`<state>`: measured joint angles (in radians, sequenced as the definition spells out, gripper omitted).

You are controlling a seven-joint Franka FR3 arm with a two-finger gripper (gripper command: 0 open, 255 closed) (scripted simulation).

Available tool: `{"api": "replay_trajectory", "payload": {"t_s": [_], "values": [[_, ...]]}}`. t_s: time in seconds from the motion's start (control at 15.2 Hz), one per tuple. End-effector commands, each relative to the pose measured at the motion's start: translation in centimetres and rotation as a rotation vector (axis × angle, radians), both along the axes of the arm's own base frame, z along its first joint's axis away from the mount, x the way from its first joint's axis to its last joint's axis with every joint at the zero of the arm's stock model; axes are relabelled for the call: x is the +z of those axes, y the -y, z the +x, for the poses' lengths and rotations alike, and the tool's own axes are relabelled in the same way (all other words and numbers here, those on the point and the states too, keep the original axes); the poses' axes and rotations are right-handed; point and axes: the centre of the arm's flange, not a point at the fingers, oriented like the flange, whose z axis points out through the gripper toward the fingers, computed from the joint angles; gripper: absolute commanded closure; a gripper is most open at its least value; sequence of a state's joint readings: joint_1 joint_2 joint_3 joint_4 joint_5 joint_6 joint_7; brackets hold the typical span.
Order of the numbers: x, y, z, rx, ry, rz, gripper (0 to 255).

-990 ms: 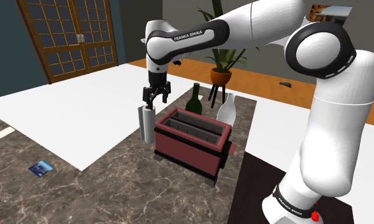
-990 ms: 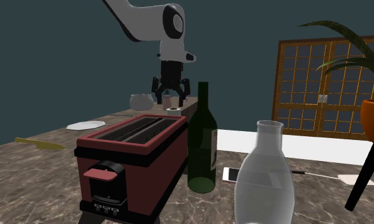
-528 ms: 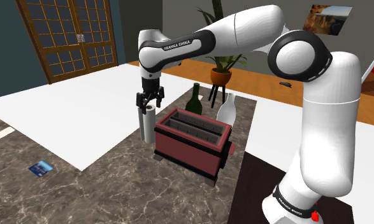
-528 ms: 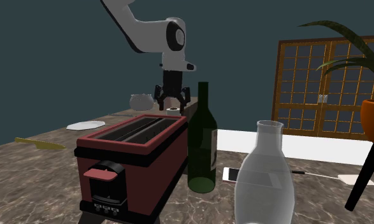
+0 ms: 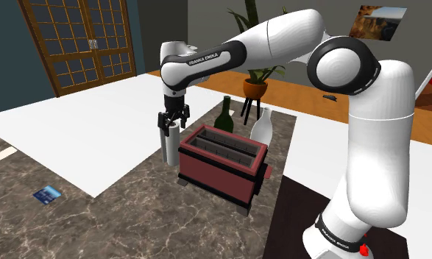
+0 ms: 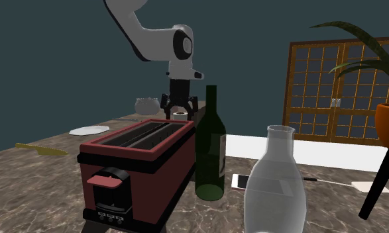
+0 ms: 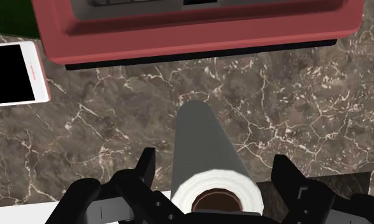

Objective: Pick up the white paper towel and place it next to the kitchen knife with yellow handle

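Paper towel roll stands upright on the marble counter, red toaster at its three o'clock in the shoulder view. Your gripper hangs at its twelve o'clock, jaws wide astride its top, holding nothing; descend along its vertical axis.

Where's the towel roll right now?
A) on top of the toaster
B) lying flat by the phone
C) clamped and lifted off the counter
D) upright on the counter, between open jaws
D: in the wrist view the roll stands on end on the counter beside the toaster, and the jaws sit apart on either side of its top with a gap on each side.
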<state>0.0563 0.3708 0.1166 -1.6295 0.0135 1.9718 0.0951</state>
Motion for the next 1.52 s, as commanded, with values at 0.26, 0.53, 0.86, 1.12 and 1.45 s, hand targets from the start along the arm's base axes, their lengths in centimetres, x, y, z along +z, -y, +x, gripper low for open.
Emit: {"api": "replay_trajectory", "payload": {"t_s": [0.26, 0.53, 0.86, 1.12, 1.45], "values": [[0.0, 0.0, 0.0, 0.000, 0.000, 0.000, 255], [0.0, -0.1, 0.1, 0.000, 0.000, 0.000, 255], [1.0, 0.0, 0.0, 0.000, 0.000, 0.000, 255], [3.2, 0.0, 0.0, 0.000, 0.000, 0.000, 255], [5.8, 0.0, 0.0, 0.000, 0.000, 0.000, 255]]}}
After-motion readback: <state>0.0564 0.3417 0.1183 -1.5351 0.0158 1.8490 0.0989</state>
